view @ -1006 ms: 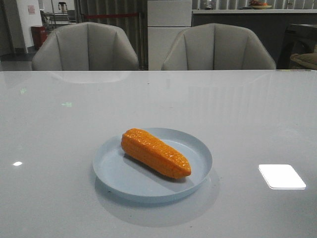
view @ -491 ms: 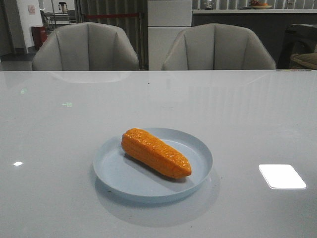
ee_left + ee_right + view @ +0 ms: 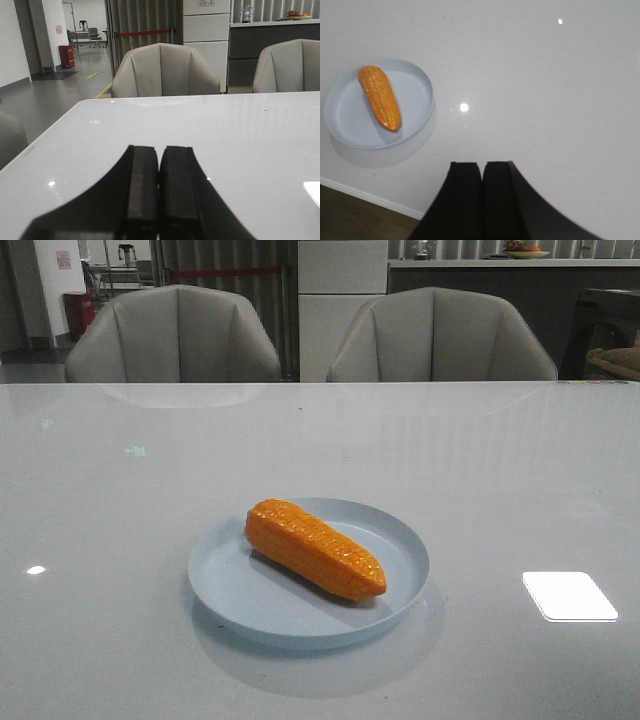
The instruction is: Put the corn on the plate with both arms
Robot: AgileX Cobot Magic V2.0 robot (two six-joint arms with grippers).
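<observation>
The orange corn [image 3: 315, 548] lies diagonally inside the pale blue plate [image 3: 230, 585] near the middle of the table's front. Both also show in the right wrist view, the corn [image 3: 380, 97] resting in the plate [image 3: 350, 120]. My right gripper [image 3: 481, 167] is shut and empty, above the table and well apart from the plate. My left gripper [image 3: 159, 152] is shut and empty, held over bare table; neither corn nor plate shows in its view. Neither gripper shows in the front view.
The white glossy table [image 3: 500, 480] carries only the plate. Two grey chairs [image 3: 172, 335] [image 3: 440, 335] stand behind its far edge. The table's near edge and dark floor [image 3: 350, 215] show in the right wrist view.
</observation>
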